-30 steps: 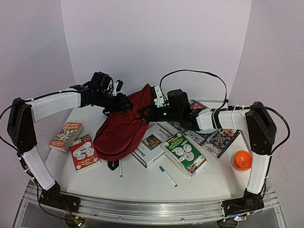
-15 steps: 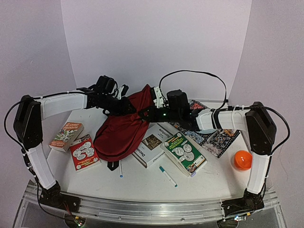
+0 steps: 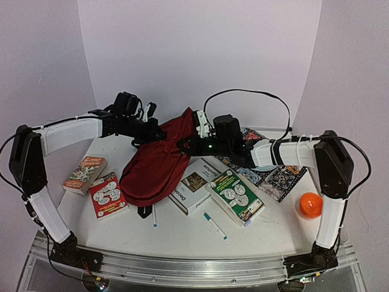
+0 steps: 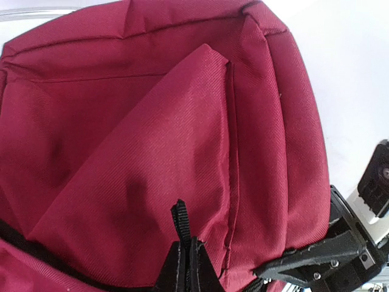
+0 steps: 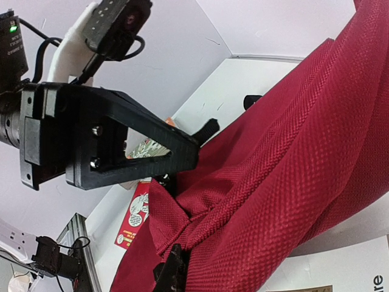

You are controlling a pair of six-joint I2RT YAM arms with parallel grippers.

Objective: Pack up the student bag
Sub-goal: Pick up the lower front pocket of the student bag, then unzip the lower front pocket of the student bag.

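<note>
White tabletop [image 3: 182,237] stood in a corner of pale lilac walls, with a metal rail along the bottom edge of the overhead frame. The red bag [image 3: 159,167] lay left of centre, its upper end raised toward the back wall. Two books [image 3: 84,174] [image 3: 107,194] lay at its left. Right of it were a white book [image 3: 196,185], a green one [image 3: 237,196] and a patterned cloth [image 3: 273,176]. Two pens [image 3: 214,225] [image 3: 154,217] lay lower down, and an orange ball [image 3: 310,205] sat at the far right.

Both arms reached inward from the sides, forearms level, meeting over the bag's raised end. The left claw [image 4: 185,255] was pressed fully together against the cloth; whether any was caught I could not tell. The right claw [image 5: 173,274] was closed, pinching a gathered fold of the bag.
</note>
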